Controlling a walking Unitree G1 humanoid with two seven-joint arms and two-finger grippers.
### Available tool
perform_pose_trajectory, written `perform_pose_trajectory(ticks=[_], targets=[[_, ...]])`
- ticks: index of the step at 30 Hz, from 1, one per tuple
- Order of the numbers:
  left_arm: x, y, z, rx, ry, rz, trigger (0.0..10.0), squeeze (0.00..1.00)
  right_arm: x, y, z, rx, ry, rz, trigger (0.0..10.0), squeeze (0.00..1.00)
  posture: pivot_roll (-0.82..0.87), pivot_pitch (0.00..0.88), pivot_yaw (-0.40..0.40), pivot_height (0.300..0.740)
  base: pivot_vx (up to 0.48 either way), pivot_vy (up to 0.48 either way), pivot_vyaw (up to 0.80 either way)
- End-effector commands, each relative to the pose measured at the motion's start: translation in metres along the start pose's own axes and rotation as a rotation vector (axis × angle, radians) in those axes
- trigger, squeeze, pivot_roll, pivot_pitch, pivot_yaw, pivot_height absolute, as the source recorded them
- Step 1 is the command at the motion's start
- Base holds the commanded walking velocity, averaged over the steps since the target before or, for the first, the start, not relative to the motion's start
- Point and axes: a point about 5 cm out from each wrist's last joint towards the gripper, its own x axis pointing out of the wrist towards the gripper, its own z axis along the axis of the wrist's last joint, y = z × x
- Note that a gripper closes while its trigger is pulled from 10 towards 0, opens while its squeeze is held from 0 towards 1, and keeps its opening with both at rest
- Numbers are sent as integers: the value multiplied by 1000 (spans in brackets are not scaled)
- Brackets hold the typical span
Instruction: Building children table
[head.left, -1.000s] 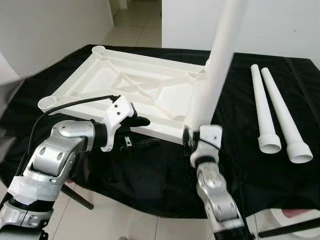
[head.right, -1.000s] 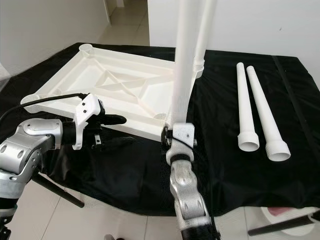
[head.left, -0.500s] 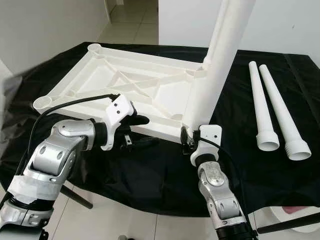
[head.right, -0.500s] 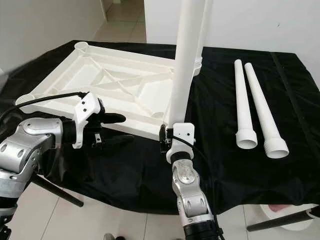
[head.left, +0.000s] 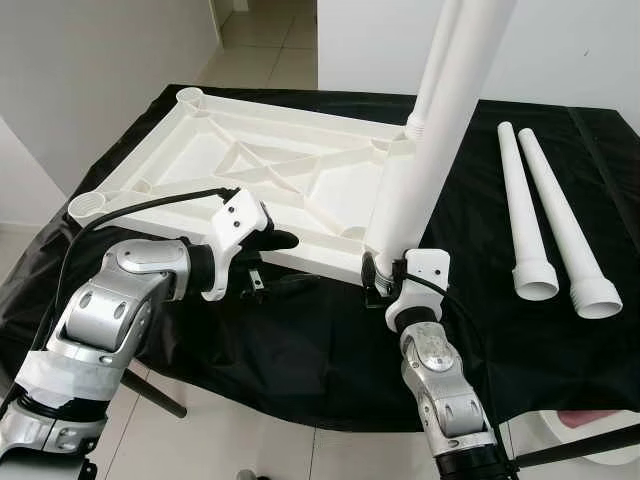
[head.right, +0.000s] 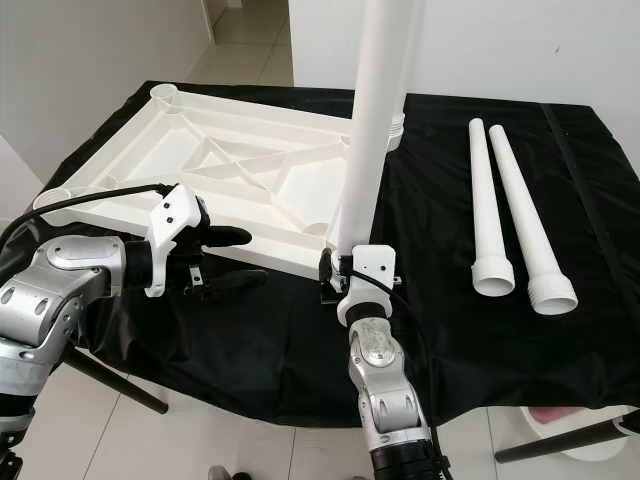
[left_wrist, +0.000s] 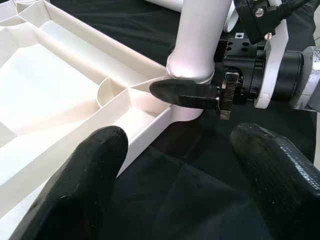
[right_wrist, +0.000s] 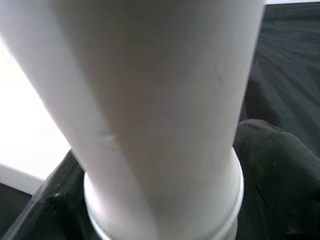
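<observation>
Since one second ago, the right arm's wrist has shifted slightly to the right and the upright leg it holds leans a little more toward the far side; the left arm and the loose parts lie as before.

Black cloth (head.left: 300, 340) covers the table and hangs over its near edge. On it lies the white tabletop (head.left: 200, 165), underside up, ribs and diagonal braces showing, with round sockets at its corners.

Two legs stand in the right-hand corners of the tabletop. The near leg (head.left: 430, 140) rises from the near right corner socket. The far leg (head.left: 437, 50) stands at the far right corner, partly hidden behind the near one.

Two loose legs (head.left: 545, 215) lie side by side on the cloth, well to the right of the tabletop, their wide open ends toward the robot.

Right claw (head.left: 385, 275): clamped on the near leg just above the socket; in the left wrist view one black finger (left_wrist: 187, 94) presses the leg's base.

Left claw (head.left: 275, 262): fingers apart, holding nothing, hovering at the near edge of the tabletop, left of the near leg. Its two fingertips (left_wrist: 90, 165) show spread wide in the left wrist view.
</observation>
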Motion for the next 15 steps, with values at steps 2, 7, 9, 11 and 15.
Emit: perform_pose_trajectory(ticks=[2,7,9,11,15], targets=[[-2,3,-2,0,8,41,10000,0,-2,1,10,-11,-54,38,10000,0,-82,125,88,740,0,0,0],[-2,4,-2,-1,7,41,10000,0,-1,-3,19,-38,-95,34,10000,0,-84,125,89,740,0,0,0],[-2,4,-2,0,8,40,10000,0,-1,-5,20,-41,-101,31,10000,0,-84,125,89,740,0,0,0],[-2,4,-2,0,8,39,10000,0,-1,-8,24,-52,-116,31,10000,0,-84,125,89,740,0,0,0],[-2,3,-2,-1,7,38,10000,0,-1,-11,27,-81,-128,39,10000,0,-84,125,89,740,0,0,0]])
